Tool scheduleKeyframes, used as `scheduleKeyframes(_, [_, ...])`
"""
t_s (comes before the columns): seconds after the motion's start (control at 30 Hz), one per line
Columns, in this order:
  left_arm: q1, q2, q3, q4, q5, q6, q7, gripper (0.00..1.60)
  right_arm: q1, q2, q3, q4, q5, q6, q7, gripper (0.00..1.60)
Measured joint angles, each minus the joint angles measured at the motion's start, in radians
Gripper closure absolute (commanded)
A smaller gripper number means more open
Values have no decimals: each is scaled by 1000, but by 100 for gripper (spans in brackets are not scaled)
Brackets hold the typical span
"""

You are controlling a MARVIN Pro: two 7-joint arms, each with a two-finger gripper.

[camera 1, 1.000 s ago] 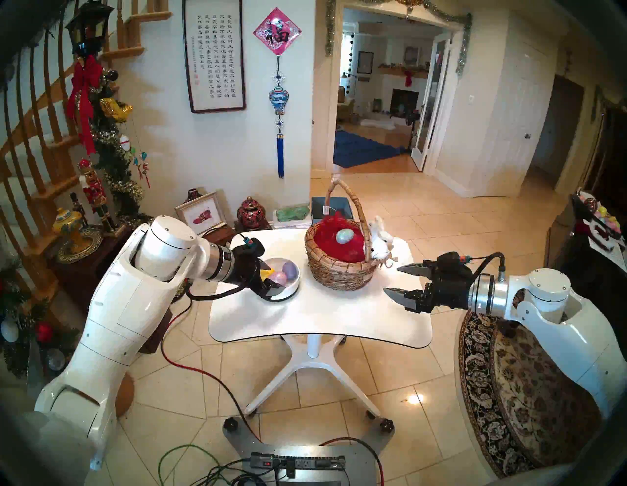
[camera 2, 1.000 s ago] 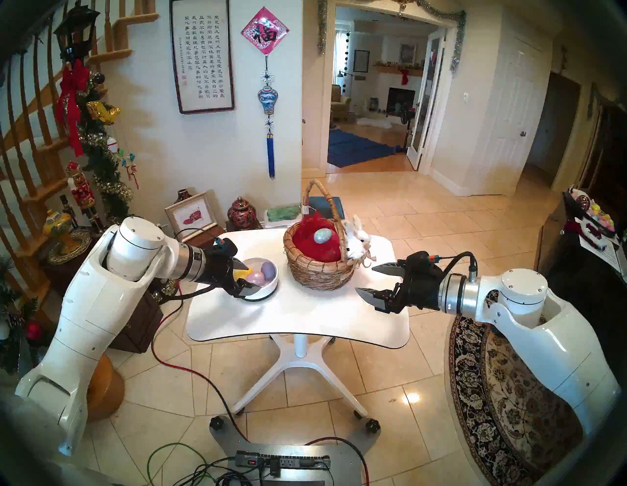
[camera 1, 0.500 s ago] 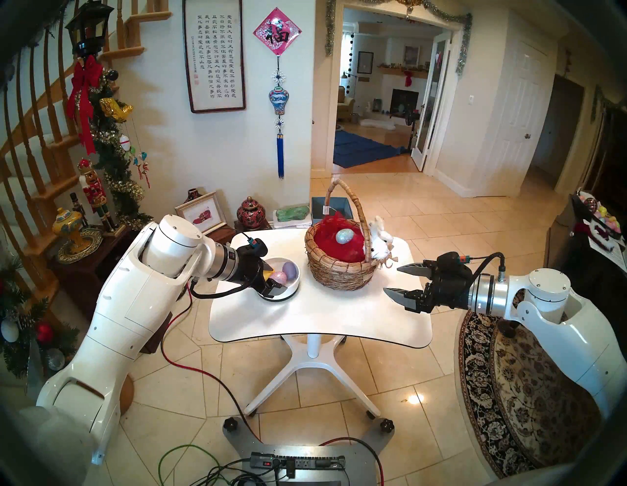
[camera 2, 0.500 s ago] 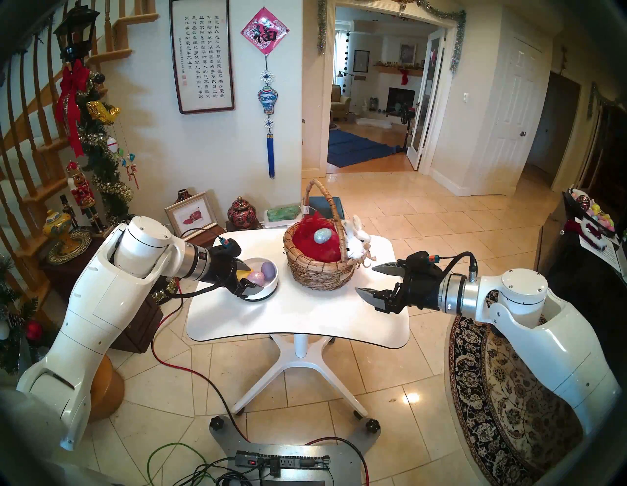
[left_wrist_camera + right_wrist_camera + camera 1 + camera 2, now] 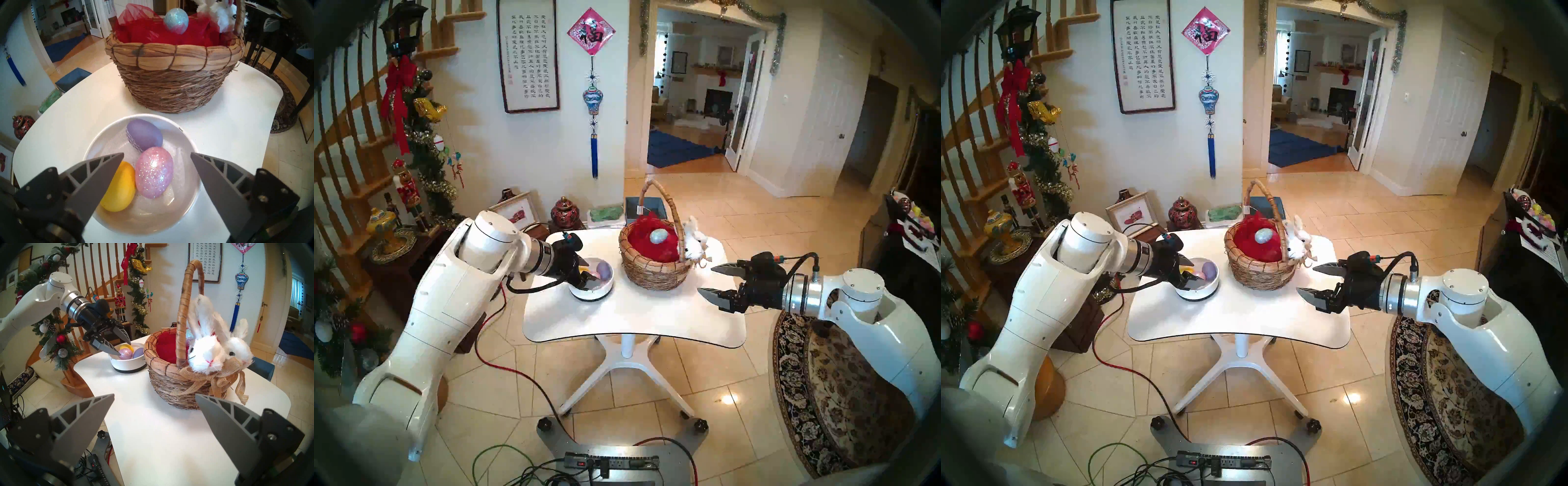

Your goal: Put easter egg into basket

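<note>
- We see the pink glitter egg (image 5: 154,172) lying in the white bowl (image 5: 178,218), touching the yellow egg (image 5: 119,188) on one side and the purple egg (image 5: 144,133) just beyond it
- Our left gripper (image 5: 157,155) reaches down into the bowl with its jaws apart; in the left wrist view the pink egg sits in the gap between the two fingers, one fingertip (image 5: 117,157) over the yellow egg, the other over the bare side of the bowl
- From the right wrist view one tip of that gripper looks to be at or against the pink egg (image 5: 125,354), but we cannot tell whether it truly touches; nothing is gripped
- The bowl stands on the white table (image 5: 633,315) near the edge on our left, close beside the basket (image 5: 653,271) but apart from it
- The basket is a round woven one with a tall arched handle (image 5: 667,200) and red tissue (image 5: 639,247) inside; a silvery blue glitter egg (image 5: 657,236) already rests on the tissue
- White plush bunnies (image 5: 219,348) sit on the basket's rim at the foot of the handle, on the side toward our right arm, with a burlap bow (image 5: 220,382) below them
- Our right gripper (image 5: 711,280) hangs over the table's right edge, pointing toward the basket, jaws wide apart and empty, clear of the basket and the bunnies
- Beyond the table a tiled floor (image 5: 738,217) runs to a doorway, and a patterned rug (image 5: 843,390) lies under our right arm
</note>
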Motion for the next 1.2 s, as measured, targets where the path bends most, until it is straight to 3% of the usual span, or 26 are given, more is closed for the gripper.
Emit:
scheduleKeyframes(0.43, [0,-5,1,2,0,-5,-6,30,0,0,0,0,0,0,0,0])
scheduleKeyframes(0.87, [0,-11,1,26,1,-15,-5,20,0,0,0,0,0,0,0,0])
scheduleKeyframes(1.2, [-2,-12,19,51,28,-36,9,24,0,0,0,0,0,0,0,0])
